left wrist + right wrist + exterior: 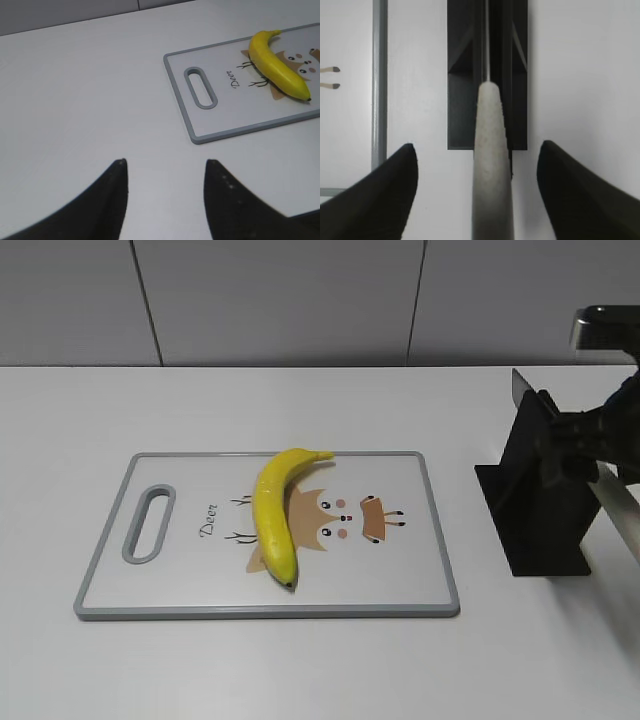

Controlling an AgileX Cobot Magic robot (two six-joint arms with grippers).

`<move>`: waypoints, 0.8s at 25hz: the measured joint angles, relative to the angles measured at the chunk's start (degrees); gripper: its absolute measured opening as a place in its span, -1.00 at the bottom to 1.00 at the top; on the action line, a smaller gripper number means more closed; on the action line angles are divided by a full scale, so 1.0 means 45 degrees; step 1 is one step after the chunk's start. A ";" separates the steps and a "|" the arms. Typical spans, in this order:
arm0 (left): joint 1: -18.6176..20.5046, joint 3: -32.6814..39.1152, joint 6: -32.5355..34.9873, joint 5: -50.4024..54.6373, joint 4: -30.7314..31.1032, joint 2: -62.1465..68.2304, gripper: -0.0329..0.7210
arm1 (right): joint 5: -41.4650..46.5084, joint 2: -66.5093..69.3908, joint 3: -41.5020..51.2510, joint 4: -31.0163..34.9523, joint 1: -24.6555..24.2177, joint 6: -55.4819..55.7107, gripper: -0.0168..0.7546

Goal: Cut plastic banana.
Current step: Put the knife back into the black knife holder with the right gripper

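Note:
The plastic banana (pixel 272 510) lies on the deer-printed cutting board (pixel 400 575), dark tip toward the front; it also shows in the left wrist view (pixel 277 70). A knife stands in a black holder (pixel 545 520) right of the board, blade (pixel 520 390) up at the back and grey handle (pixel 622 502) sloping forward. My right gripper (pixel 477 147) is open, with one finger on each side of the handle (pixel 492 175), not touching it. My left gripper (pixel 165 161) is open and empty over bare table, left of the board (pixel 220 120).
The board has a grey rim (pixel 379 75) and a handle slot (pixel 148 523) at its left end. The white table ends at a grey panelled wall behind. The knife holder (pixel 462 110) stands a little right of the board's edge.

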 joint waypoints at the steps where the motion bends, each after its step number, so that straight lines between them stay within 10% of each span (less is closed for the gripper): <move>1: 0.0000 0.0000 0.0000 0.0000 0.0000 0.0000 0.36 | 0.0086 0.0000 -0.0148 0.0000 0.0000 -0.0057 0.57; 20: 0.0000 0.0000 0.0000 -0.0011 0.0000 0.0000 0.36 | 0.4564 -0.6579 0.0064 0.1147 0.0000 -0.3879 0.59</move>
